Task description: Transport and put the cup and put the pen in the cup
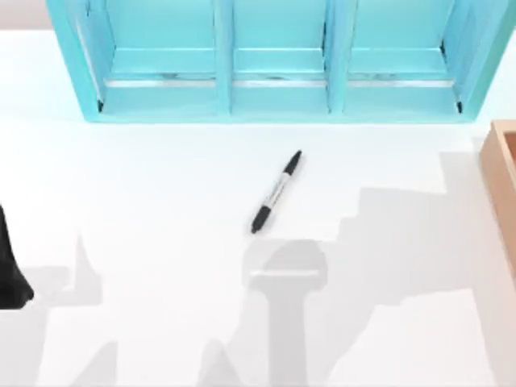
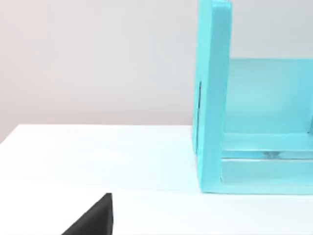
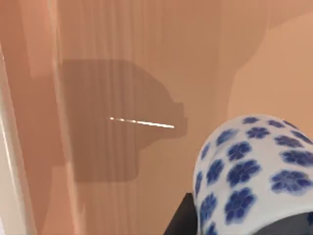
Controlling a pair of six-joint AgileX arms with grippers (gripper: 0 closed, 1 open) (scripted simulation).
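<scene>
The pen, black with a grey barrel, lies slantwise on the white table near its middle, with no gripper beside it. The cup, white with blue flowers, shows close up in the right wrist view above a wooden surface. My right gripper is shut on the cup, and one black finger presses against its side. My left arm is parked at the table's left edge, far from the pen. One dark fingertip of it shows in the left wrist view.
A teal shelf unit with three bays spans the back of the table, and its side wall shows in the left wrist view. A wooden box stands at the right edge. Arm shadows fall across the front of the table.
</scene>
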